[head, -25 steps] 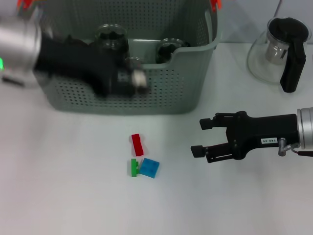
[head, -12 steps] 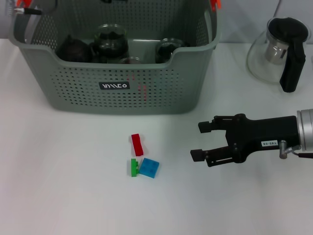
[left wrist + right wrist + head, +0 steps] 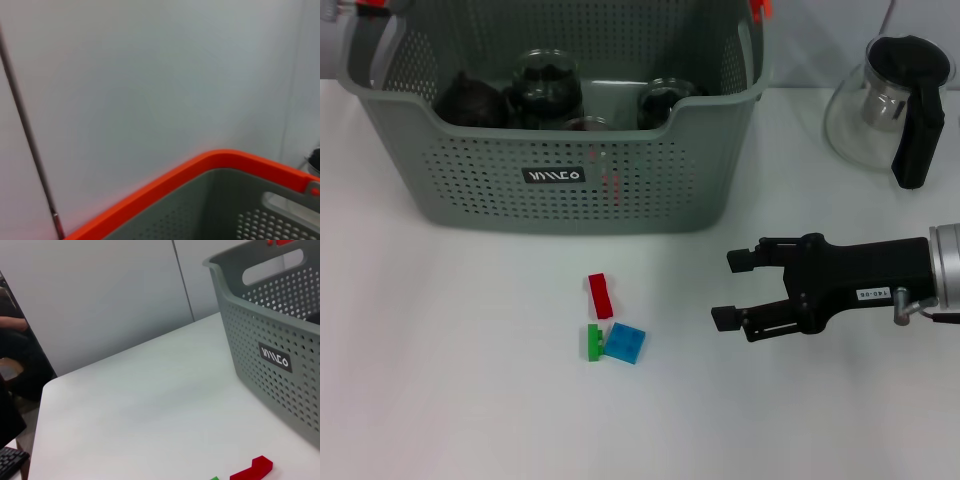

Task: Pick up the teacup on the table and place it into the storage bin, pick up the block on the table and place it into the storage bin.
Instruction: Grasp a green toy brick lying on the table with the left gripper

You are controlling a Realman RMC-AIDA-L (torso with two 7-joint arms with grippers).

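We see a glass teapot (image 3: 890, 105) with a black handle standing at the far right of the white table (image 3: 450, 380). Behind the table we see a pale wall (image 3: 100, 295), with a thin dark seam.

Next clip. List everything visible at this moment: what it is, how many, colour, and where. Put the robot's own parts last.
storage bin: one, grey-green perforated plastic with orange clips and a black label, far side of the table.
teacups: at least three, clear glass with dark contents, inside the bin.
red block: one, on the table in front of the bin.
green block: one, just nearer than the red one.
blue block: one, flat square, touching the green block.
teapot: one, clear glass with black handle and lid, far right of the table.
table: one, white.
right gripper: black, open, above the table to the right of the blocks.
left gripper: not in view.
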